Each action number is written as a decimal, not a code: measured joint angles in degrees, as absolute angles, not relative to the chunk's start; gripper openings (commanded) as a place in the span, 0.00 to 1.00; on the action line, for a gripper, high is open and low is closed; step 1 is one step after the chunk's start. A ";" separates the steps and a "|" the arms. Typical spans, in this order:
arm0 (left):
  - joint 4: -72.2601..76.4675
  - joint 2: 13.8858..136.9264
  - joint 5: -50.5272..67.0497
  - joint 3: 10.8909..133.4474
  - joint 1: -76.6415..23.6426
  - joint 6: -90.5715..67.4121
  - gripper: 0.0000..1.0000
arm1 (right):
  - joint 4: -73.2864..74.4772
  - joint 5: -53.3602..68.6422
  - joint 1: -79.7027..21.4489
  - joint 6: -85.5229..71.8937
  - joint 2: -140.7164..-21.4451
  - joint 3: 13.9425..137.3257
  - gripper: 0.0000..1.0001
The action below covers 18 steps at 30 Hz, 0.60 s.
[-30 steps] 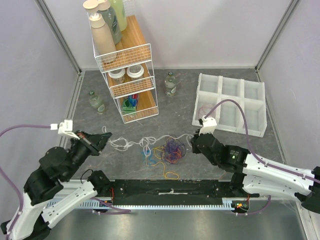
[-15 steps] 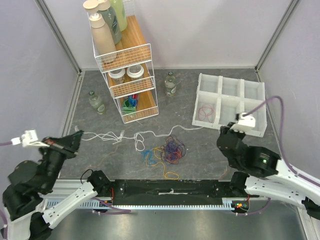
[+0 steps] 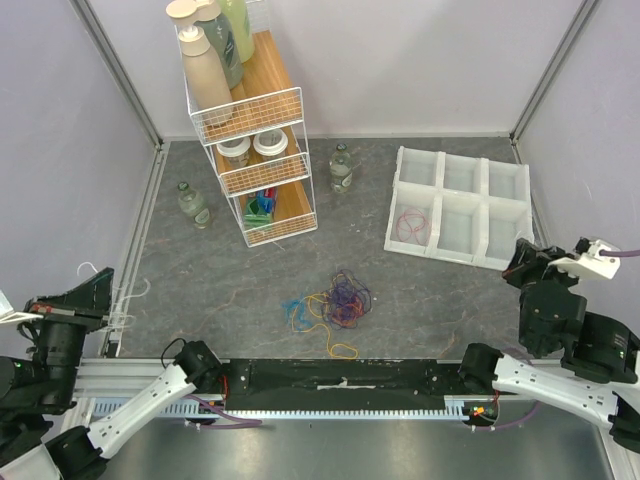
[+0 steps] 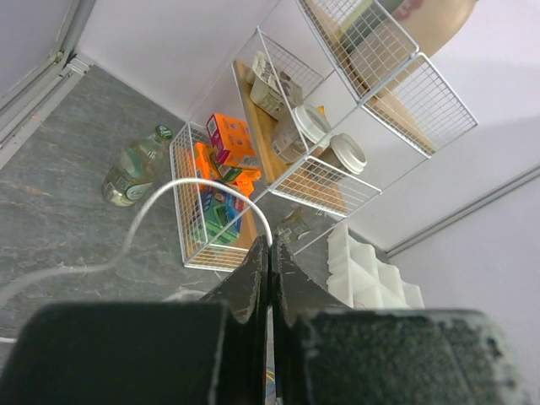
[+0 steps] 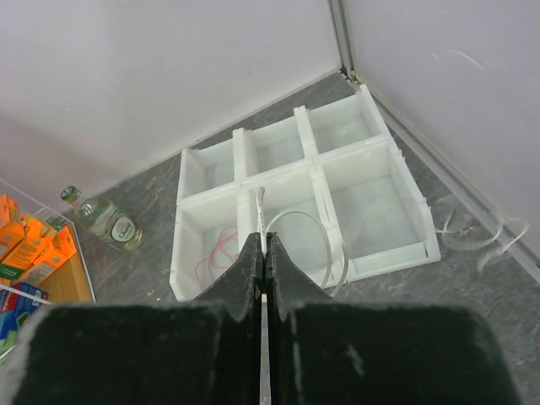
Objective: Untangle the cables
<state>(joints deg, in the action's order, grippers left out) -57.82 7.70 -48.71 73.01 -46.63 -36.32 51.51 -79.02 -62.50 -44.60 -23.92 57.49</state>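
**A:** What is the left end effector (image 4: pixel 269 253) doing?

**B:** Its two fingers are pressed together with no gap, pinching a white cable (image 4: pixel 196 180). From the fingertips the cable arcs up and over toward the left of the wrist view, then trails off at the lower left edge. Overhead, this end effector sits at the lower left, by the left edge of the grey tabletop (image 3: pixel 450 310), with white loops beside it.

**A:** And the right one?

**B:** The right end effector (image 5: pixel 264 249) is closed as well, gripping a white strand (image 5: pixel 260 202). A short end pokes straight up from the fingertips, and a loop curves off to the right. Overhead, it is at the right edge of the frame, just below the white divided tray (image 3: pixel 461 259). I cannot tell whether both hold the same cord.

**A:** Where are the other cables?

**B:** A tangle of cables (image 3: pixel 338 298), purple, blue, orange and yellow, lies in the lower middle of the overhead frame, well apart from both end effectors. A yellow loop (image 3: pixel 342 351) lies just below it. A pink-red cable (image 3: pixel 410 225) is coiled in the tray's lower left compartment.

**A:** Anything else around?

**B:** A wire rack (image 3: pixel 258 150) stands upper left of centre, with bottles on top and jars on its middle shelf. One small glass bottle (image 3: pixel 193 204) stands to its left and another bottle (image 3: pixel 341 168) to its right.
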 measured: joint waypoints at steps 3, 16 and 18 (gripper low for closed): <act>-57.84 7.68 -48.99 71.92 -46.63 -36.34 0.02 | 51.79 -79.46 -62.50 -43.53 -22.65 57.49 0.00; -56.82 12.03 -41.54 63.81 -46.63 -37.65 0.02 | 48.16 -71.88 -61.56 -35.22 -55.88 60.62 0.00; -56.73 13.37 -39.83 63.75 -46.65 -37.67 0.02 | 46.09 -68.66 -58.41 -31.68 -58.54 61.45 0.00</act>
